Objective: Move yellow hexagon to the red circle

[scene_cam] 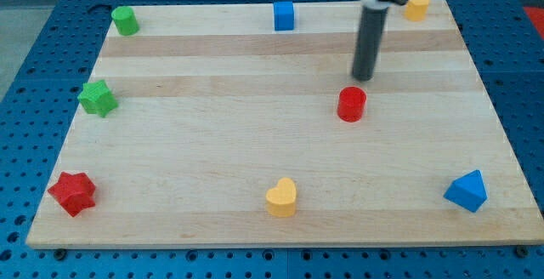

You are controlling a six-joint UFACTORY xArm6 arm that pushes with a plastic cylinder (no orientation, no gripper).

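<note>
Yellow hexagon (416, 6), far right of table (255, 143); tip (363, 77) just beyond red circle (351, 105). No pincer present. Should approach hexagon's far side.

A pale wooden board (255, 168) with lengthwise grain bands lies on a blue perforated metal table (34, 75). Illumination is even and diffuse; shadows are faint.

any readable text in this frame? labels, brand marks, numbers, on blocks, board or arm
None: no word, number, label or sign shows anywhere in the camera view.
Blocks: plain faces, including the yellow hexagon and the red circle.
Wooden board: bare grain only.
Rod ending in my tip, just above the red circle: plain dark surface, no marking.
Blue perforated table: holes only.
</note>
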